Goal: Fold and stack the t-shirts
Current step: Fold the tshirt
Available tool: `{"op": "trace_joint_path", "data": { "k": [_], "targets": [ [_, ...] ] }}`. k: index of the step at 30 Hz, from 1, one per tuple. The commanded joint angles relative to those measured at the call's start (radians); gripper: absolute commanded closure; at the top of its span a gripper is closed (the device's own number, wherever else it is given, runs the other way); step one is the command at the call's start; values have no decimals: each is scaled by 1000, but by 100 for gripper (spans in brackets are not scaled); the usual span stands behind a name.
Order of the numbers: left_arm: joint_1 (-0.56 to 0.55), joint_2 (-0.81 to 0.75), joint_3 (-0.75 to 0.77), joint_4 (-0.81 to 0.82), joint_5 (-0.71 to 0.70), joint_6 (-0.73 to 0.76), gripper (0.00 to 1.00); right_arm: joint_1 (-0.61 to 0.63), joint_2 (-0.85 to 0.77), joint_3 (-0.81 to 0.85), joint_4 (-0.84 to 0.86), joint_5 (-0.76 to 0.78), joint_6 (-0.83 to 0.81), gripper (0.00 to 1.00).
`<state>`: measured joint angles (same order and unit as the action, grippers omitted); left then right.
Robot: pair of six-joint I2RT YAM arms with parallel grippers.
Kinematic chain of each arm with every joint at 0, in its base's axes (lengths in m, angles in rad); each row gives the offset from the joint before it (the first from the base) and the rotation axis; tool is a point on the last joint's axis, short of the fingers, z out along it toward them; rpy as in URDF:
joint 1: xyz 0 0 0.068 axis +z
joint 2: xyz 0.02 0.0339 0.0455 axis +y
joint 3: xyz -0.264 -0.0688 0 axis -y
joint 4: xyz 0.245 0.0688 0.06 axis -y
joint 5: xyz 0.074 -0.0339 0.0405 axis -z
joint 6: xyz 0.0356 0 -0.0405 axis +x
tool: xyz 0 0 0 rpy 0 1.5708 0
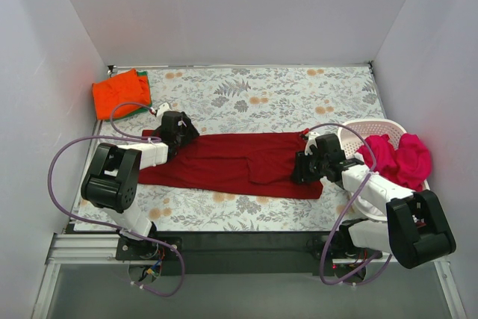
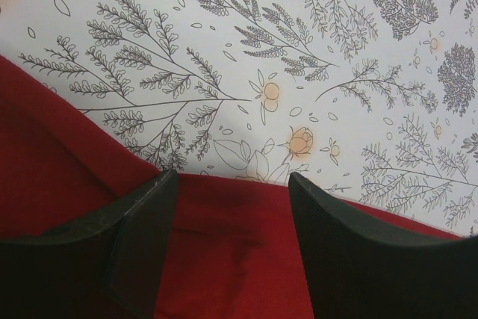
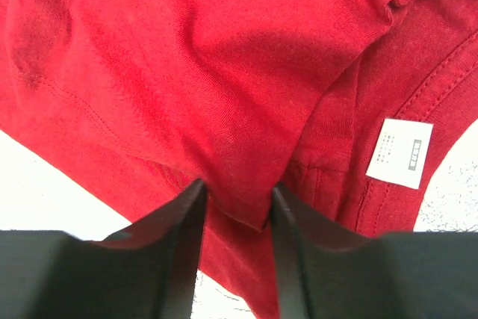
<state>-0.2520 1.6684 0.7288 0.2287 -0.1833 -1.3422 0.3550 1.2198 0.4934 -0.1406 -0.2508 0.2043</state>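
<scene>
Floral-print worktop [image 1: 261, 95] carries large dark crimson cloth tee [image 1: 231, 162], spread flat across the middle, L to R. White slotted plastic basket [image 1: 371, 126] at R edge holds magenta-pink tees [image 1: 403, 158]. Folded bright orange tee [image 1: 118, 95] lies on green tee [image 1: 142, 75], far-L corner. At the crimson tee's L end, left gripper [image 2: 231, 181] has fingers apart; near its R end, right gripper [image 3: 237, 188] is closing on a raised fold.

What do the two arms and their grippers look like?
The left arm and right arm have white links and bulky black joint housings. A lilac cable loops along each. The left gripper and right gripper have flat matte-black fingers.
</scene>
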Motion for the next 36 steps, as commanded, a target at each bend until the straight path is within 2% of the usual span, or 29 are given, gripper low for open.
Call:
{"op": "trace_joint_path", "data": {
  "k": [1, 5, 12, 20, 25, 36],
  "targets": [
    [-1, 19, 11, -57, -22, 15, 43, 7, 1, 7, 33, -18, -14, 69],
    [0, 27, 14, -58, -21, 15, 43, 19, -22, 25, -23, -8, 0, 79],
    [-1, 39, 17, -51, -15, 12, 43, 25, -83, 128, -200, 12, -6, 89],
    [0, 45, 15, -46, 2, 12, 43, 25, 33, 201, -344, -36, -49, 96],
    [-1, 48, 15, -45, 8, 12, 43, 25, 95, 186, -364, -180, -57, 97],
    [-1, 68, 18, -35, 16, 12, 43, 27, 99, 224, -435, -200, -43, 97]
  ]
}}
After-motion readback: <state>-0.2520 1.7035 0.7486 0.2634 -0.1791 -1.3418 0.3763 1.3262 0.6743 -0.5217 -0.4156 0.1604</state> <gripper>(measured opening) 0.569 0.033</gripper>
